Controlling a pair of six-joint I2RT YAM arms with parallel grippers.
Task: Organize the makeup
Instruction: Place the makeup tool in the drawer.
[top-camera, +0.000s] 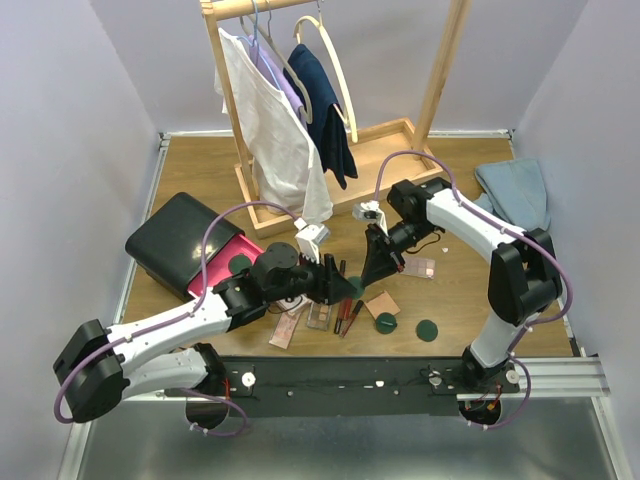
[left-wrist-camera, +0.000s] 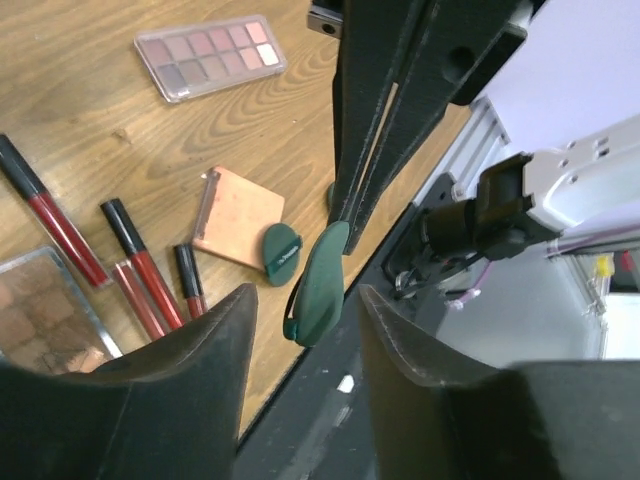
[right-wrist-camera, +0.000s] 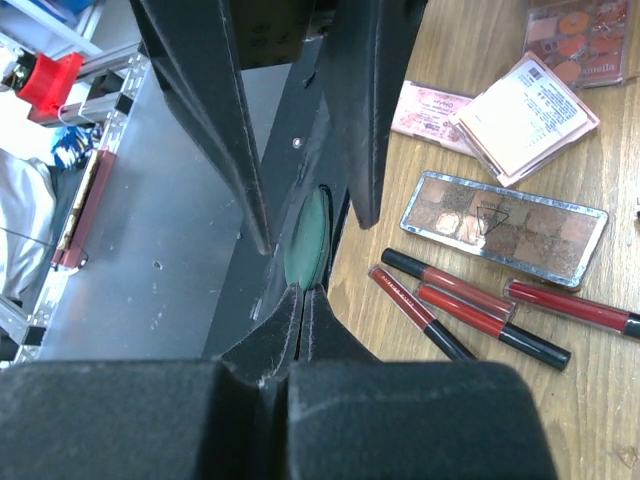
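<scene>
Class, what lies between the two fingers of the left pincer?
A dark-green disc, pinched edge-on by the right pincer. The left pincer stands open on either side of it. The left wrist view shows this best.

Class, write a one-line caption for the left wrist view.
Right claw holds a green disc inside the open left claw.

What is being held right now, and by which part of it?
The right pincer holds a dark-green disc, pinched at its rim. The left pincer is open, straddling the disc and gripping nothing.
</scene>
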